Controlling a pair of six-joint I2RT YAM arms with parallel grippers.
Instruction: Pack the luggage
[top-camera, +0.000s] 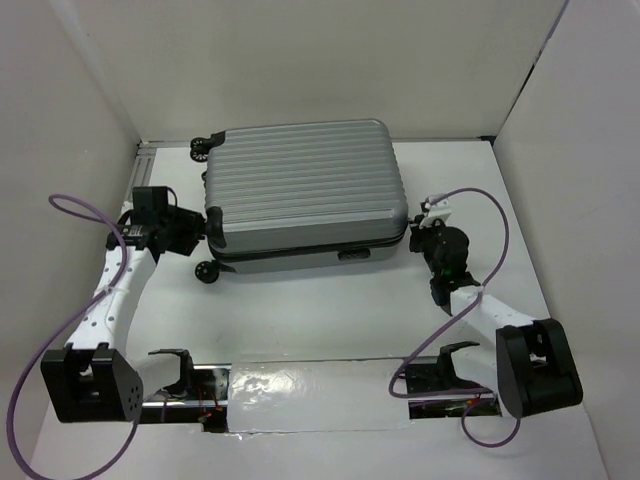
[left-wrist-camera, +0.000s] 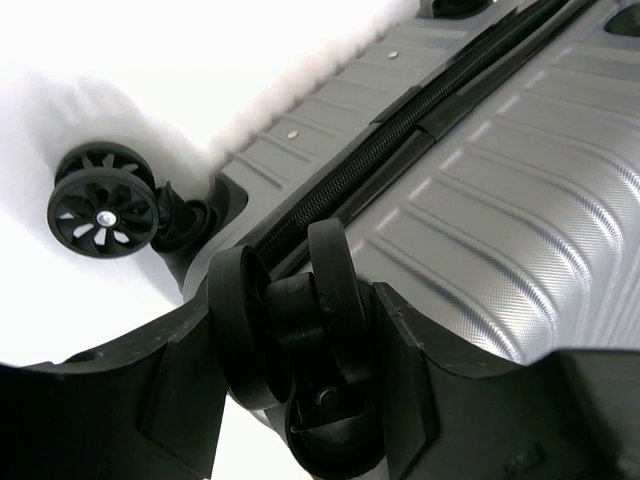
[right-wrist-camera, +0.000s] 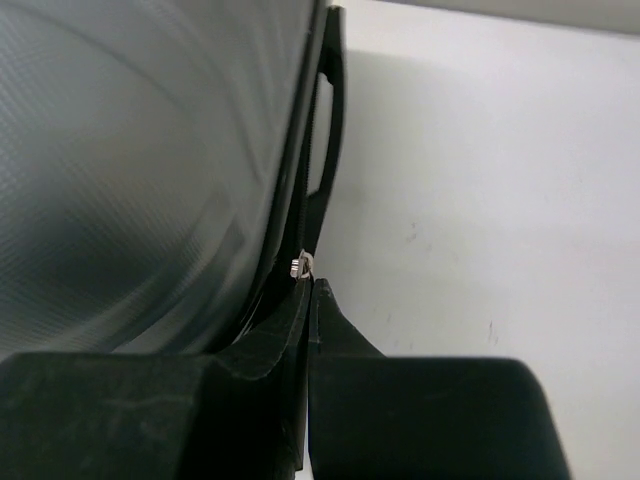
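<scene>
The luggage (top-camera: 300, 190) lies flat and closed in the middle of the table, its ribbed silver shell up and its wheels to the left. My left gripper (top-camera: 205, 225) is at its left end. In the left wrist view the left gripper (left-wrist-camera: 300, 310) is shut on a black double wheel (left-wrist-camera: 330, 290), one finger against each disc. My right gripper (top-camera: 418, 232) sits at the case's right end. In the right wrist view the right gripper (right-wrist-camera: 312, 285) is shut, and a small silver zipper pull (right-wrist-camera: 300, 266) pokes out at its tips beside the shell (right-wrist-camera: 130, 170).
Another wheel (left-wrist-camera: 103, 212) hangs free to the left of the held one, and a far wheel (top-camera: 203, 146) shows at the back. White walls enclose the table on three sides. A black side handle (right-wrist-camera: 335, 110) runs along the seam. A shiny strip (top-camera: 310, 395) lies between the arm bases.
</scene>
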